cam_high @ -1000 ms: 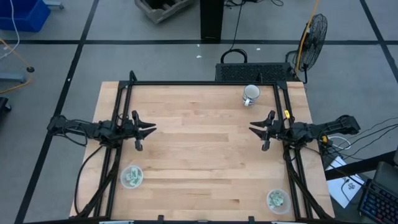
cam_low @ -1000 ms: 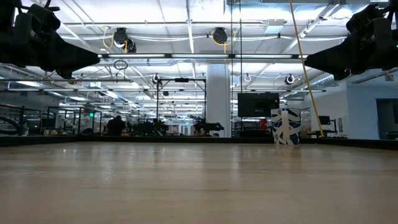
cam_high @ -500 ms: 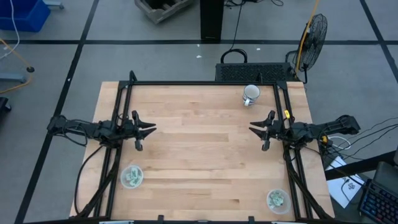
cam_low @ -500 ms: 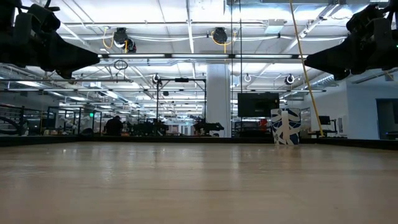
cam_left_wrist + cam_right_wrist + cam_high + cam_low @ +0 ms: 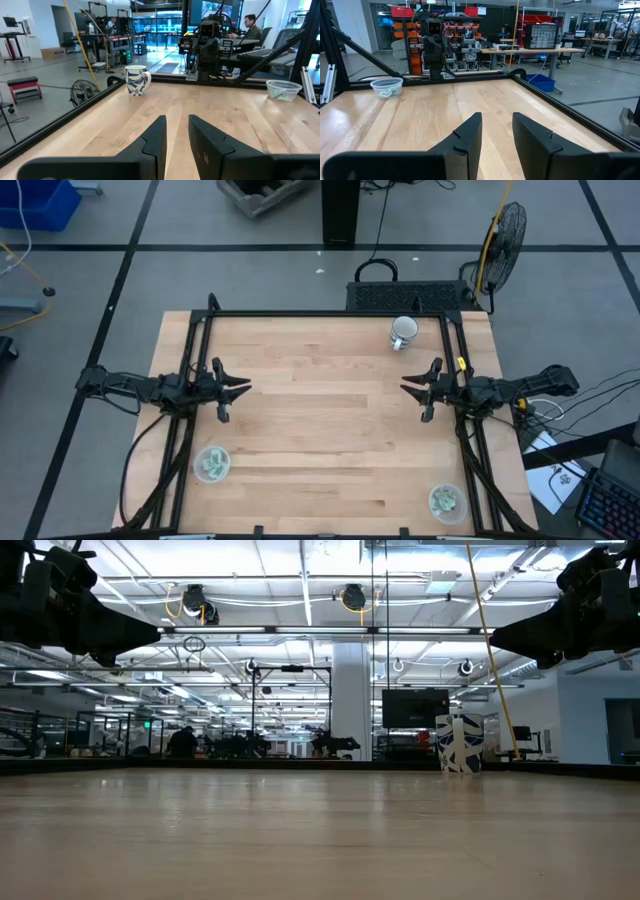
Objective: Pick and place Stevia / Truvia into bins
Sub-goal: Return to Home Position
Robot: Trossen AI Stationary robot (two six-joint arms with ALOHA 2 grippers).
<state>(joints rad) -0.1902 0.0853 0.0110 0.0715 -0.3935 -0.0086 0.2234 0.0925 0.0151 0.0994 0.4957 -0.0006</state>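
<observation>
Stevia sachets (image 5: 211,467) lie as pale green and white scraps inside the two clear bins, with no loose sachet visible on the wood of the table (image 5: 320,430). In the overhead picture the left bin (image 5: 211,449) stands at the lower left of the table and the right bin (image 5: 446,486) at the lower right, each close to the near edge and within reach of the arm on its side. A white mug (image 5: 402,332) with a blue pattern stands apart at the upper right, with no sachets near it.

The left end effector (image 5: 245,388) sits at the middle left of the frame and the right end effector (image 5: 406,389) at the middle right, pointing at each other across bare wood, well apart from both bins. Each wrist view shows its two dark fingers parted by a narrow gap with nothing between them. From table level both hang high in the upper corners, off the surface.

Judging by this mirrored, empty-handed pose, the sorting looks finished and the arms are parked where they cannot knock the filled bins
</observation>
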